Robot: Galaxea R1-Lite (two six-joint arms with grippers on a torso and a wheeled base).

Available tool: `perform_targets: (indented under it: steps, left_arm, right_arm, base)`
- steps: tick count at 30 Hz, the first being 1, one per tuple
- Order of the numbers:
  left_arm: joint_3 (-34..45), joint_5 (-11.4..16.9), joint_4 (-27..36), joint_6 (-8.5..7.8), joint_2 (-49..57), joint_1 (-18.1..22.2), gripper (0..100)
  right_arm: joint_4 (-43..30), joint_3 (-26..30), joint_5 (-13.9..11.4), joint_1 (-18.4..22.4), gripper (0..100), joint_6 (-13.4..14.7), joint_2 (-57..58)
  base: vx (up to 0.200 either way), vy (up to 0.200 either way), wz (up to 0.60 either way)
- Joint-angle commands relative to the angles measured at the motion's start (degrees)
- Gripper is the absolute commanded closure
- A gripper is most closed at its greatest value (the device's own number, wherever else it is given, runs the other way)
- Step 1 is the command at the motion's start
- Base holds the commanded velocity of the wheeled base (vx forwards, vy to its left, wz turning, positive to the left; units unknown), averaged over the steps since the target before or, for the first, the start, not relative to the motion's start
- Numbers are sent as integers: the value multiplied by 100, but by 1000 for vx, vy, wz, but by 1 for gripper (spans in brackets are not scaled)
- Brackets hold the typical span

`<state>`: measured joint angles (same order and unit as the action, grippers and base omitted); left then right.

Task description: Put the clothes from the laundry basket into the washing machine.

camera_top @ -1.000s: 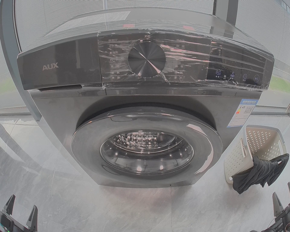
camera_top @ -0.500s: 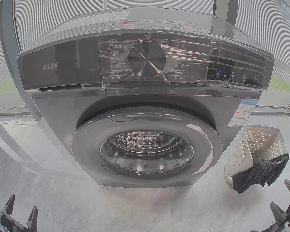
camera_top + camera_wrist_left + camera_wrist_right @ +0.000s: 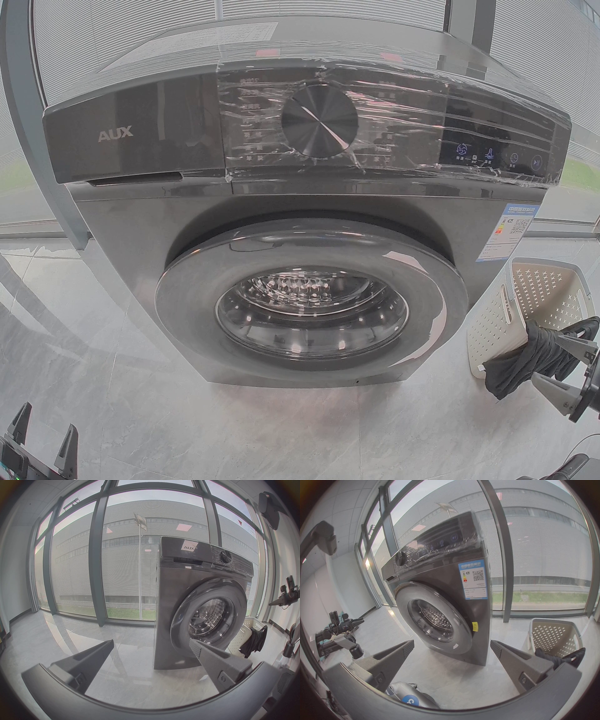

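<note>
The grey washing machine (image 3: 300, 206) stands in front of me, its round glass door (image 3: 311, 303) closed. To its right on the floor is a white perforated laundry basket (image 3: 553, 290). Dark clothes (image 3: 522, 365) hang over the basket's front rim. My right gripper (image 3: 569, 370) is open, level with the hanging clothes and partly in front of them, holding nothing. My left gripper (image 3: 44, 431) is open and low at the near left, far from the basket. The left wrist view has the machine (image 3: 203, 605), basket (image 3: 245, 628) and clothes (image 3: 254, 637) beyond its open gripper (image 3: 151, 642). The right wrist view's gripper (image 3: 452, 642) is also open, with the basket (image 3: 554, 634) and clothes (image 3: 559, 658) beyond it.
Glossy grey tile floor (image 3: 250, 431) spreads before the machine. Tall windows with dark frames (image 3: 95, 564) stand behind and beside it. A blue and white label (image 3: 507, 231) sits on the machine's front right.
My right gripper has moved from the lower right corner to partly in front of the hanging clothes. The head camera has shifted slightly, so the machine sits a little further right. The left gripper is unchanged.
</note>
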<state>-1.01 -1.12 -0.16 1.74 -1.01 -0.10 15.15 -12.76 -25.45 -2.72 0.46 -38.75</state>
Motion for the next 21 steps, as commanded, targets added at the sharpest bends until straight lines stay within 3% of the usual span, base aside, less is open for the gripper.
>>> perform_targets:
  steps: [1,10,15,21]
  left_arm:
    - [84,-2,-2,-7,75,1,0]
    - [84,-2,-2,1,75,1,0]
    - [84,-2,-2,1,75,1,0]
    - [84,-2,-2,1,75,1,0]
  right_arm:
    - [656,-77,-12,-440,0,103,-1539]
    - [1482,-279,23,-616,0,94,-2901]
    - [1930,-446,454,-774,0,129,-3490]
    - [2264,-508,498,-1047,0,147,-3789]
  base:
    - [0,0,0]
    - [0,0,0]
    - [0,0,0]
    - [0,0,0]
